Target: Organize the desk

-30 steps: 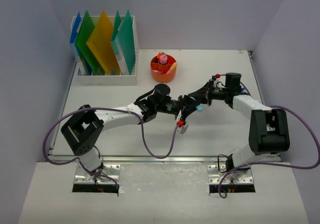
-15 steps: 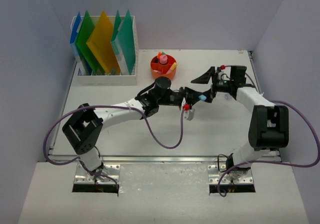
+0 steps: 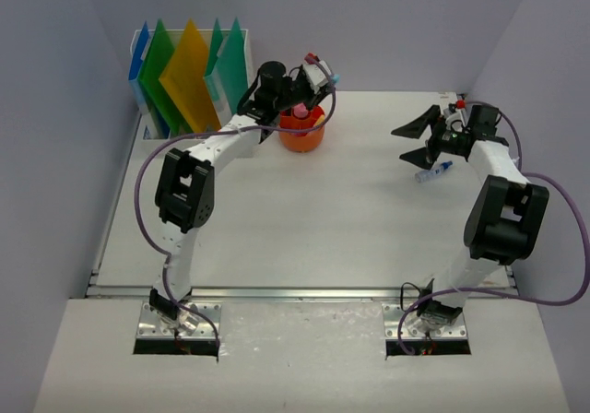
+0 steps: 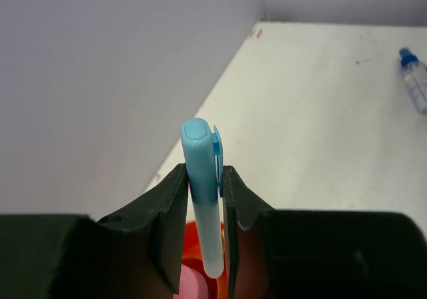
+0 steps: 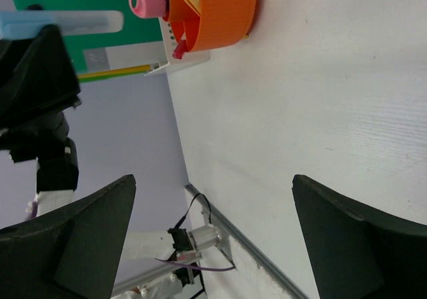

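Blue marker pinched in my left gripper above the orange cup; my right gripper spread wide over the desk.

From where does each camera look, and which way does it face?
Top external: above and behind the arms, looking down on the desk and orange cup; left arm and right arm show whole.
Left wrist: on the left arm, facing along the left gripper, shut on a light-blue marker over the cup.
Right wrist: on the right arm, facing across the desk toward the cup; its open right gripper frames the view.
Shared: both wrist views show cup and marker.
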`<state>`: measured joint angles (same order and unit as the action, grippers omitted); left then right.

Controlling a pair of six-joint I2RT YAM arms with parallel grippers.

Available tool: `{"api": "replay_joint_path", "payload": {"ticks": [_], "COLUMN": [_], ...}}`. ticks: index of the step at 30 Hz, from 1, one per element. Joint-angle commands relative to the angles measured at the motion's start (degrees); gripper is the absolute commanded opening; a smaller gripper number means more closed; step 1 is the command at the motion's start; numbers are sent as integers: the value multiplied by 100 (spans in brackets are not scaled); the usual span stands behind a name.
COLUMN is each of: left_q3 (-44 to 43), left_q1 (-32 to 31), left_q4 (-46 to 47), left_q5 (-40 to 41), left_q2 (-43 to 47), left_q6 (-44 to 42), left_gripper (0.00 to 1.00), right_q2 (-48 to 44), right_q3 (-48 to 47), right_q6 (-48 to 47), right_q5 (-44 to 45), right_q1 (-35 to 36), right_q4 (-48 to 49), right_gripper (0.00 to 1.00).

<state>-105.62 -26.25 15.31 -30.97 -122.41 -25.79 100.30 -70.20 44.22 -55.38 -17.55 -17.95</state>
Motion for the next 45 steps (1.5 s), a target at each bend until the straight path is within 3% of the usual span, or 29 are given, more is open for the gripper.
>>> {"api": "replay_joint_path", "payload": {"ticks": [1,9,17,43,45], "left_q3": [-238,151,663,1316,1307], "left_q1": [108,349,383,832,849], "left_q4": [-166,433,982,30,21], "left_q5": [-270,-559,-594,-921,-893], "left_q2": [-319,-520,-511,-178,-178], "left_q6": [631,1233,857,-260,-265], "left_gripper": [0,0,0,0,8], "right_q2": [-32,52,51,-1,7], "right_q3": [-60,-46,-12,170,165], "right_q6": [-556,-634,-661,-1121,-1121], "right_q5": [30,1,-42,-101,-104], "right_q1": [-72,-109,-109,-152,-152], "right_q4": [-320,-438,-463,-675,-684], "right_gripper": [99,99,99,99,99]}}
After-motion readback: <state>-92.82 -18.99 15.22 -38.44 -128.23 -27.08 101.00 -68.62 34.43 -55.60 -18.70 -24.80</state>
